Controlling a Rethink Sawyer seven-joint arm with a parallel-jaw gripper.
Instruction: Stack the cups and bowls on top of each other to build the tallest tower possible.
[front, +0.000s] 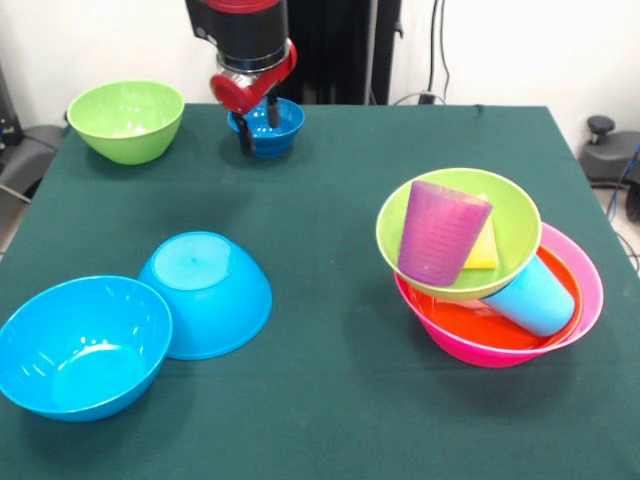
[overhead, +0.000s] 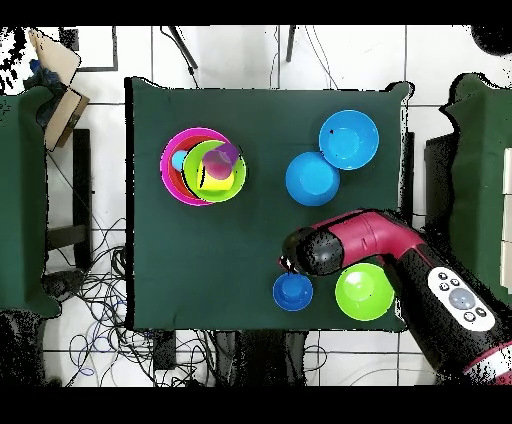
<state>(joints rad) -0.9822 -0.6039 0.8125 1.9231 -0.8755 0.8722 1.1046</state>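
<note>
My gripper (front: 258, 128) hangs at the far side of the table over the small dark-blue bowl (front: 280, 130). Its fingers (front: 245, 138) stand apart across the bowl's rim, and the bowl rests on the cloth. From overhead the gripper (overhead: 289, 264) is just above this bowl (overhead: 293, 292). The tower stands on the right. Its base is the large pink bowl (front: 590, 290), which holds an orange bowl (front: 465, 325). A light blue cup (front: 535, 295) lies on its side in the orange bowl. A tilted lime green bowl (front: 520, 215) sits on top and holds the purple cup (front: 440, 232) and the yellow cup (front: 484, 250).
A second lime green bowl (front: 125, 120) stands at the far left, beside the gripper. Two bright blue bowls sit at the near left: one upright (front: 80, 345), one upside down (front: 210, 290), touching each other. Dark green cloth (front: 330, 400) covers the table.
</note>
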